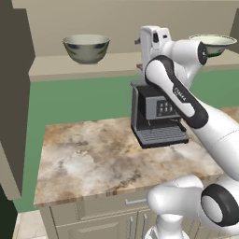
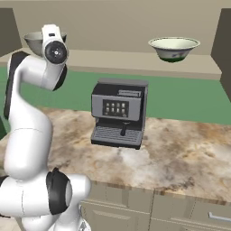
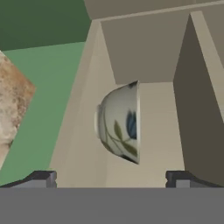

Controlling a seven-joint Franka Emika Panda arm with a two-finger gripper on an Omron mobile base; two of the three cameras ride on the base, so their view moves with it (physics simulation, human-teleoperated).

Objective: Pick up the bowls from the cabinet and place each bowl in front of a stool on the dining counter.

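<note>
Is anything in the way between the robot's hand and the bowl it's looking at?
No, nothing visible. In the hand view the open hand points straight at the bowl on the cabinet shelf, with bare shelf between them.

Grey coffee machine point(image 1: 156, 116) upright on the marble-topped table point(image 1: 88, 158), toward its rear edge, drip tray facing forward. Behind the machine, green wall point(image 1: 84, 100). Below the tabletop, taupe drawers point(image 2: 189, 212).
</note>
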